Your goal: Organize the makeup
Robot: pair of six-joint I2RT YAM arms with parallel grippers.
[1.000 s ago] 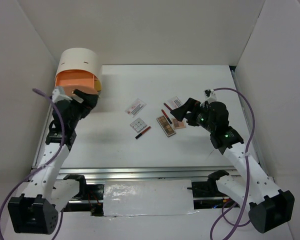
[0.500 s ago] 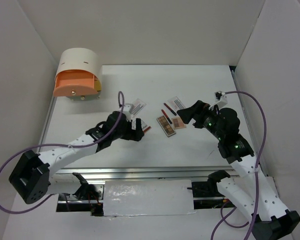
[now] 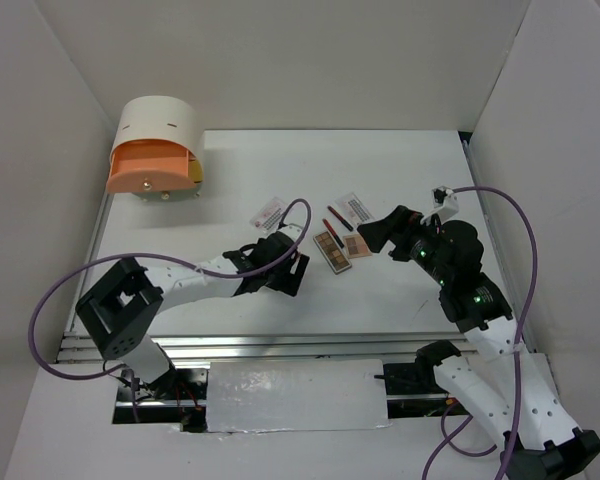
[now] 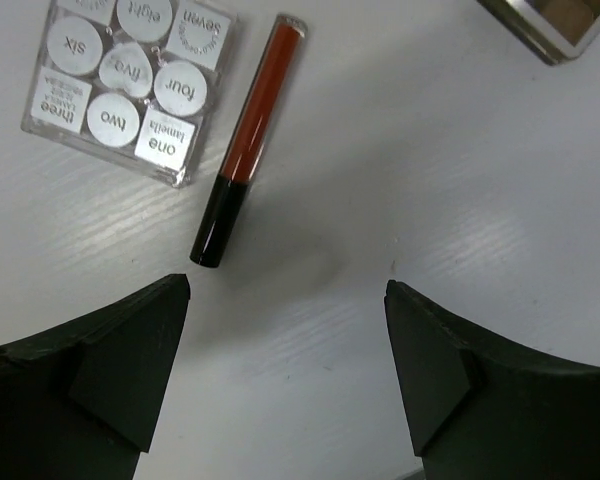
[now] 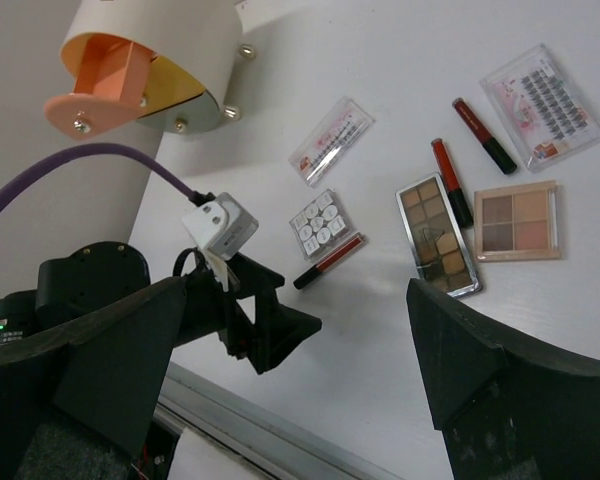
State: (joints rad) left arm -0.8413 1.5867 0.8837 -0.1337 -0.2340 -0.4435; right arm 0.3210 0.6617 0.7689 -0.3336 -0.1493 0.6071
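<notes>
Left gripper (image 4: 290,290) has swung from the rounded cream-and-orange drawer box (image 3: 155,150) to mid-worktop (image 3: 400,170). Its jaws are wide and empty, just short of the slim red-and-black lip tube (image 4: 248,140), which lies beside the white square palette (image 4: 130,85). Advised: advance, centre jaws astride the tube, then lower. Right gripper (image 3: 365,232) jaws wide, empty.

A flat white table (image 3: 410,170) fills the middle of the scene. It is boxed in by plain matte white panels: a back wall (image 3: 300,60), a left wall (image 3: 30,130) and a right wall (image 3: 570,150). A ribbed aluminium rail (image 3: 360,344) runs along the table's near edge, and a crinkled white sheet (image 3: 295,395) lies just in front of it. The light is soft and even, casting only faint shadows.
</notes>
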